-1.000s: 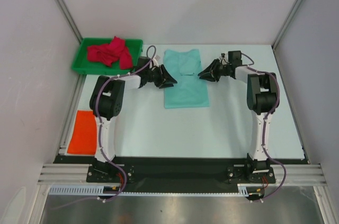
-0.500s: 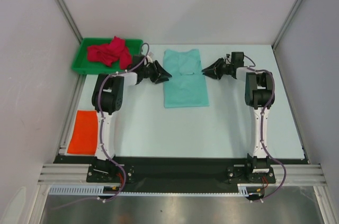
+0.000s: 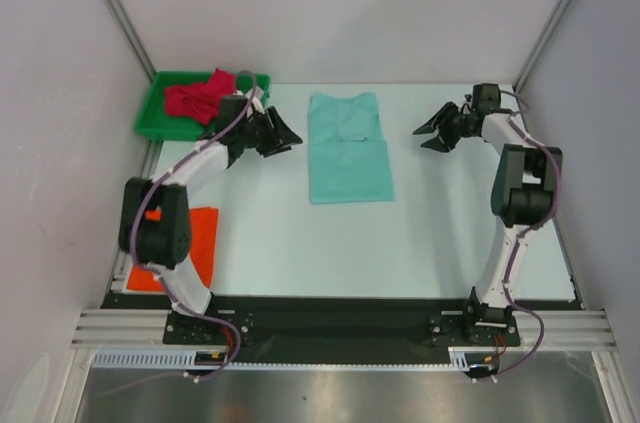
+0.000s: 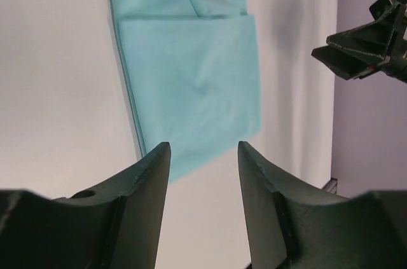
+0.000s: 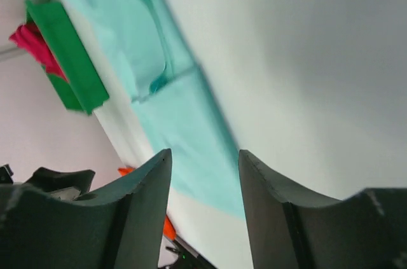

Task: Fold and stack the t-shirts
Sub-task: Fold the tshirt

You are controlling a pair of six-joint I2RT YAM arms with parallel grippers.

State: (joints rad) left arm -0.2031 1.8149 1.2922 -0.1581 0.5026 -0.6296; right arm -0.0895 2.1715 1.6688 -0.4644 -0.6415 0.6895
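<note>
A mint green t-shirt [image 3: 347, 148] lies flat mid-table with both sides folded in, also seen in the left wrist view [image 4: 191, 78] and the right wrist view [image 5: 172, 110]. The crimson red t-shirt [image 3: 205, 98] is bunched in the green tray [image 3: 160, 125]. A folded bright orange t-shirt [image 3: 200, 243] lies at the left edge, partly behind the left arm. My left gripper [image 3: 285, 136] hovers open and empty left of the mint shirt. To the shirt's right my right gripper [image 3: 428, 133] is open and empty too.
The green tray stands at the back left corner. Grey walls and aluminium frame posts close in the table on three sides. The arm bases sit on a black rail at the near edge.
Both grippers have drawn back sideways from the mint shirt, left going left, right going right, and their jaws have widened. The left arm has swung out, so it now covers part of the orange shirt.
</note>
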